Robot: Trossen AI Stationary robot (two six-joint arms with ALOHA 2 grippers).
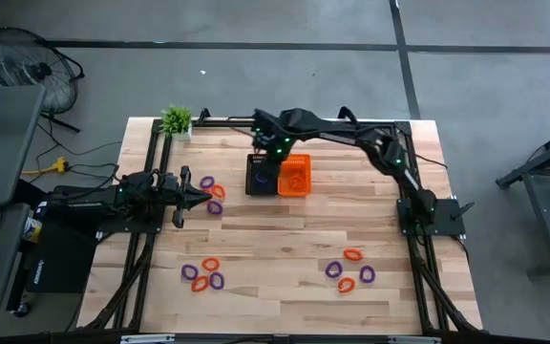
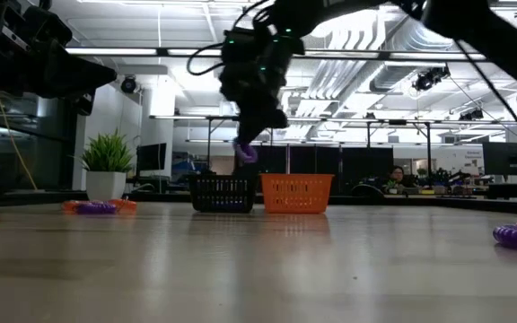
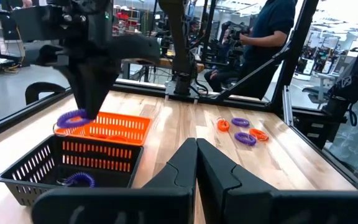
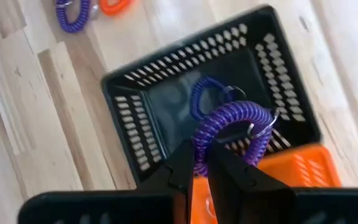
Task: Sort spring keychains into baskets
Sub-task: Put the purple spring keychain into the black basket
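Right gripper (image 4: 199, 163): we are pinching a purple keychain (image 4: 232, 121), fingers nearly together.
Black basket (image 4: 129, 118): lying directly beneath, frame centre.
Left gripper (image 3: 196, 163): we are idling, fingers together.

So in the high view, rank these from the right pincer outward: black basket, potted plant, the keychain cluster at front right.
1. Black basket, directly under the right pincer.
2. Potted plant, back left corner.
3. Front-right keychain cluster, near the front edge.

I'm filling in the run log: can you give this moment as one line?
right gripper: holds purple keychain over black basket | basket: one purple inside | left gripper: shut, waiting
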